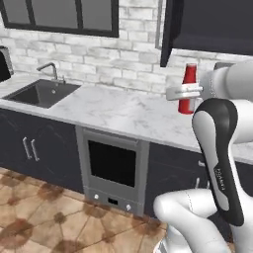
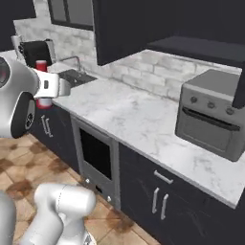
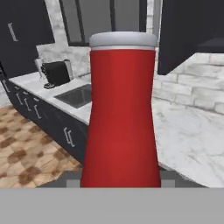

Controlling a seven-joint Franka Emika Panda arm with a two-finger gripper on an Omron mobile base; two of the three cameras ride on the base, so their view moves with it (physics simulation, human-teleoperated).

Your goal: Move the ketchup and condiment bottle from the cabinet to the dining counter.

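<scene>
My gripper (image 1: 187,93) is shut on the ketchup (image 1: 188,86), a red squeeze bottle with a whitish cap, and holds it upright by its middle. The bottle hangs in the air in front of the wall counter, below the cabinet (image 1: 212,24), whose dark door (image 1: 168,34) stands open. In the hand view the ketchup (image 3: 120,113) rises close up between the two fingers of the gripper (image 3: 120,180). From the right base view the ketchup (image 2: 42,66) pokes out above and below the gripper (image 2: 45,91). The condiment bottle and the dining counter are out of view.
A marble counter (image 1: 123,108) runs along the brick wall, with a sink (image 1: 42,91) and faucet (image 1: 49,69) at its left. A built-in oven (image 1: 113,163) sits below it. A toaster oven (image 2: 210,115) stands at the right, and a coffee machine (image 2: 36,50) stands beyond the sink.
</scene>
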